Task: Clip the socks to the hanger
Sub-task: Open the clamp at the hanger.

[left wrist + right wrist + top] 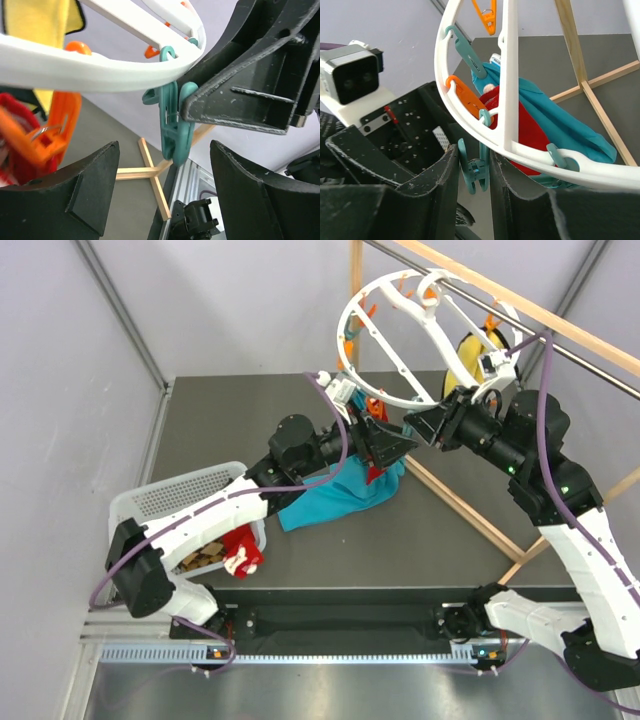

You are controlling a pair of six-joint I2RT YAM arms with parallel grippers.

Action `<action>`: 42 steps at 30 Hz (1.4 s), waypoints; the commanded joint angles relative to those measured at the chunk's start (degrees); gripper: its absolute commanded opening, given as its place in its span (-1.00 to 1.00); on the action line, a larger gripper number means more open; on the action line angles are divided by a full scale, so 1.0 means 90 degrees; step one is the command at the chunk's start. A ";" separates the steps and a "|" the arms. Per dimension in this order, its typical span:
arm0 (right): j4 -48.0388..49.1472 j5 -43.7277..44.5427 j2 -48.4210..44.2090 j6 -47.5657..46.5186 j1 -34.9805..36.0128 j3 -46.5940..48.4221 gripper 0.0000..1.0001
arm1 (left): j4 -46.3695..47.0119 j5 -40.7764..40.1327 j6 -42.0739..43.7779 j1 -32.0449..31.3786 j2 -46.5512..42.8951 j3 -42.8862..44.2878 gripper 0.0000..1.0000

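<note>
Both sets of jaws are up at the lower rim of the hanger (pixel 100 75). The left jaws stand wide apart with nothing gripped between them; from the left wrist view the white rim crosses above the gap. The right jaws are drawn nearly shut and pinch a teal clip (pixel 474 172) that hangs from the rim. Whether the clip's mouth is squeezed open cannot be told.

The hanger is a white ring with cross spokes. It is hooked over the metal rod (pixel 570 332) and tilted, with its low side toward the arms.

One red sock (pixel 520 130) hangs from the rim, gripped by an orange clip (pixel 55 135) just beside the teal clip. A teal cloth (pixel 335 502) hangs behind this sock and trails down onto the dark surface (pixel 220 420). What holds its upper end cannot be made out.

A second red sock (pixel 243 545) lies over the near corner of the white mesh basket (pixel 180 490), at the left of the surface and well apart from the hanger. The checkered socks (pixel 203 560) lie inside the basket beside it.

A yellow cloth (pixel 468 352) hangs from the ring.
</note>
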 commanded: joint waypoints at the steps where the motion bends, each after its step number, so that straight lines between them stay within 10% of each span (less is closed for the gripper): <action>1: -0.0196 -0.0491 -0.0031 0.0179 -0.0036 0.0242 -1.00 | 0.1201 0.0431 -0.0186 -0.0040 0.0110 0.0408 0.54; 5: -0.0215 -0.0510 -0.0041 0.0179 -0.0036 0.0242 -1.00 | 0.1377 0.0451 -0.0255 -0.0079 0.0256 0.0438 0.36; 16: -0.0244 -0.0559 -0.0051 0.0179 -0.0036 0.0330 -0.76 | 0.0617 0.0520 -0.0002 -0.0099 0.0315 0.0731 -1.00; 28: -0.0254 -0.0588 -0.0021 0.0150 -0.0036 0.0310 0.04 | 0.0372 0.0431 0.0233 -0.0089 0.0237 0.0760 -1.00; 37: -0.0245 -0.0608 0.0008 0.0033 -0.0036 0.0213 -0.24 | 0.0313 0.0490 0.0350 -0.0089 0.0247 0.0799 -1.00; 42: -0.0254 -0.0618 0.0125 -0.0094 -0.0046 0.0222 -0.89 | 0.0157 0.0490 0.0419 -0.0089 0.0267 0.0838 -0.99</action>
